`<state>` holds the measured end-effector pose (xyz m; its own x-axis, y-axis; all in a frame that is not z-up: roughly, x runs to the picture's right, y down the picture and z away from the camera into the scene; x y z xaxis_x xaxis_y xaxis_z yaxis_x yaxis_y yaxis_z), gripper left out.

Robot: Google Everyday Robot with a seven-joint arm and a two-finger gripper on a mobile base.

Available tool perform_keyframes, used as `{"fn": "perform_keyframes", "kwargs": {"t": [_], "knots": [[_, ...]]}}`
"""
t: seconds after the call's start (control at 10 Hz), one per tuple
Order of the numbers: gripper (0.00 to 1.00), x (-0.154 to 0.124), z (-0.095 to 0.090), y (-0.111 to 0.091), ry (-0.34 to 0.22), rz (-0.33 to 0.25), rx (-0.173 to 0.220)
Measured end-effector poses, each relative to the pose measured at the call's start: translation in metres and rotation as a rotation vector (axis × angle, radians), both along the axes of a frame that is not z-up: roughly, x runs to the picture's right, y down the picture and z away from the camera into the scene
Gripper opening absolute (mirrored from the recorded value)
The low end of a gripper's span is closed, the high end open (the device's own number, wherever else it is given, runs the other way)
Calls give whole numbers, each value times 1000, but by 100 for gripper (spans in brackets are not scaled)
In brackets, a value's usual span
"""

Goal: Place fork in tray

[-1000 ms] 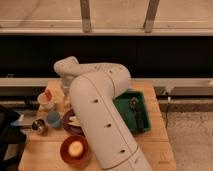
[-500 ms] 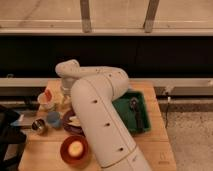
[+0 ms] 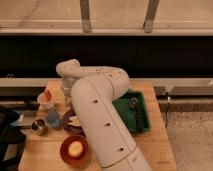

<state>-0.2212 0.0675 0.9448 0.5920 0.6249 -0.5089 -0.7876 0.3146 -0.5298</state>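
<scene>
The white arm (image 3: 102, 122) rises from the bottom edge, bends above the wooden table (image 3: 152, 147) and reaches back to the left. The gripper (image 3: 66, 94) hangs below the wrist over the table's rear-left part, just beside a white cup (image 3: 46, 101) with something orange in it. The gripper is parted, but whether it holds anything cannot be told.

The green tray (image 3: 143, 119) lies on the right half of the table, its left side covered by the arm. Inside it rests a dark utensil (image 3: 134, 106) with a rounded head. The fork cannot be picked out anywhere with certainty – the arm hides much of the table's middle.

On the left, a dark-purple plate (image 3: 69, 126) shows from behind the arm, with a blue cup (image 3: 53, 119) and a metal cup (image 3: 38, 126) beside it. A red bowl (image 3: 75, 149) (something yellowish sits inside) stands near the front edge.
</scene>
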Motion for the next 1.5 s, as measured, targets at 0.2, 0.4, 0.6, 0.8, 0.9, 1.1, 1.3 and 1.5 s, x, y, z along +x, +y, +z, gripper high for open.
{"fn": "perform_keyframes", "kwargs": {"t": [0.2, 0.4, 0.6, 0.8, 0.9, 1.1, 1.3, 1.5], "knots": [[13, -2, -1, 1, -2, 3, -6], [1, -4, -2, 1, -4, -3, -4], [0, -8, 2, 7, 2, -42, -1], [0, -10, 1, 6, -2, -41, 0], [0, -10, 0, 6, -1, -43, -2], [0, -9, -3, -1, -5, -36, 7], [0, -2, -17, -31, -17, -3, 50], [0, 2, -37, -59, -34, 28, 92]]}}
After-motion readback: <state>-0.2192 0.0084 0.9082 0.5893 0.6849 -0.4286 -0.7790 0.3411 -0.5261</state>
